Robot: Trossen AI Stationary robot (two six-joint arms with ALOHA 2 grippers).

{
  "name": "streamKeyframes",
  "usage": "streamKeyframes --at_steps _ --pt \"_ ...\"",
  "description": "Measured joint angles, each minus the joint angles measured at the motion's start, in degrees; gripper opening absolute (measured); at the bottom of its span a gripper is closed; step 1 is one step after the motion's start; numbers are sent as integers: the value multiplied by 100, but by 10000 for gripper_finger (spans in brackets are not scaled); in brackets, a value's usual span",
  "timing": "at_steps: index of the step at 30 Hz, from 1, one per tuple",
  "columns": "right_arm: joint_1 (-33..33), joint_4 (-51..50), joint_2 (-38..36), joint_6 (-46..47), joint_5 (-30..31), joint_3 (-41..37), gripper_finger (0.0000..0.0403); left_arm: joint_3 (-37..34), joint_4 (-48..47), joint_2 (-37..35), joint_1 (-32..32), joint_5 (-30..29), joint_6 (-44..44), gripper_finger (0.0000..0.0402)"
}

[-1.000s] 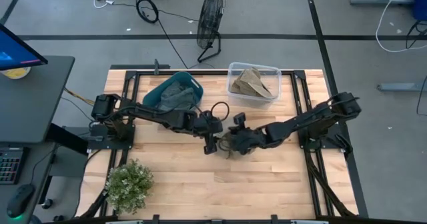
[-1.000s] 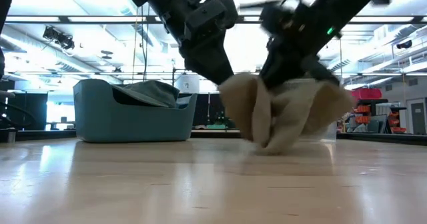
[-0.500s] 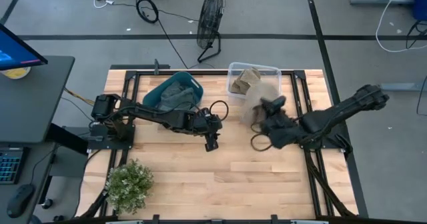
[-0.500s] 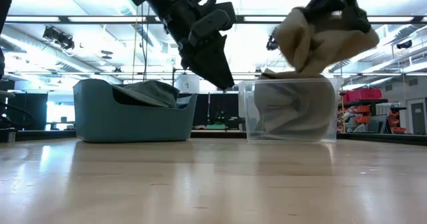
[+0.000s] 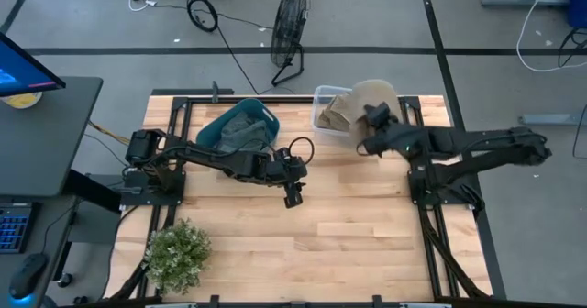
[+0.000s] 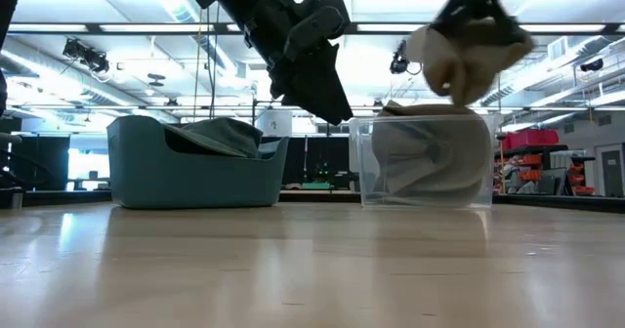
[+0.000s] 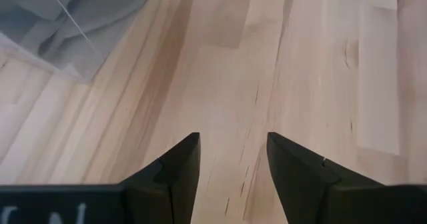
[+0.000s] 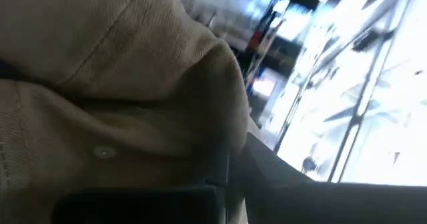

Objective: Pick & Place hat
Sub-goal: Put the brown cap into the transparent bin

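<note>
From above, your right gripper (image 5: 374, 117) carries the hat (image 5: 374, 97) over the clear bin (image 5: 323, 95) at the tabletop's far edge, toward the far right corner; a second tan hat (image 5: 337, 114) already lies inside. The left gripper (image 5: 293, 198) waits mid-table, in front of the teal tub (image 5: 209, 134) of grey cloth. A plant (image 5: 177, 253) sits at the near left corner.

From table height, the hat (image 6: 471, 57) hangs crumpled just above the bin's (image 6: 426, 162) rim — soft, light cloth that sags and folds, so expect it to flop on release rather than drop square.

Left wrist: fingers (image 7: 179, 167) spread, nothing between them, bare pale wood below.

Right wrist: tan twill fills the view, seamed, with a small button — the hat (image 8: 120, 97) is pinched in the fingers. Judging by the bunching, a pinch on the stiffer brim should handle more predictably than loose crown cloth
</note>
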Motion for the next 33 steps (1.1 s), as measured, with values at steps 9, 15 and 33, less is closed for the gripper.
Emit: streamKeyframes --at_steps 9,15,33 --pt "-1739 1595 179 -993 -2709 0 12 0 -8 0 2 0 -2 177" --pt "-2562 869 632 -240 -3831 0 12 0 -17 0 2 0 0 177" --pt "-3320 890 2322 -320 -5180 27 13 0 -17 0 2 2 -15 177"
